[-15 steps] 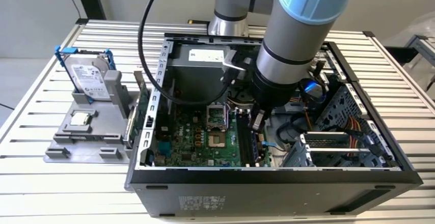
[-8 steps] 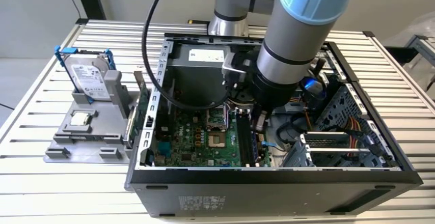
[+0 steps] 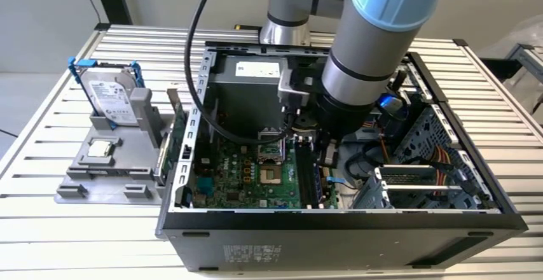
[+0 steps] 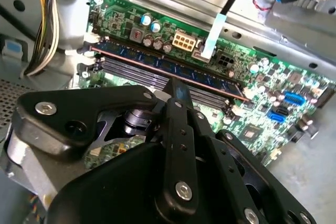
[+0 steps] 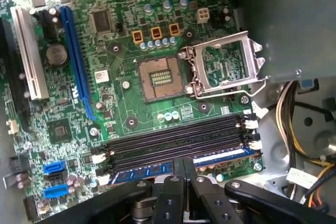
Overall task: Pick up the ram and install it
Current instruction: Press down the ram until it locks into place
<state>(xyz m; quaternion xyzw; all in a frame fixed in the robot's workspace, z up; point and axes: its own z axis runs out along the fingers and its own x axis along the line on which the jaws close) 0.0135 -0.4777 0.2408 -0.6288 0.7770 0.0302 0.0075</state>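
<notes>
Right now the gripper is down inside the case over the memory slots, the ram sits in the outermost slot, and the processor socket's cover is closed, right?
Not quite: the processor socket has its cover swung open, as the first wrist view shows. The gripper is over the memory slots, with the ram in the outermost one.

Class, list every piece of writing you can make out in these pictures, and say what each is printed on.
Label on the hard drive: too small to read.
Label on the power supply: too small to read.
Sticker on the computer case: too small to read.
Motherboard: a white maker's mark, a brand name left unquoted; its other lettering is too small to read.
</notes>
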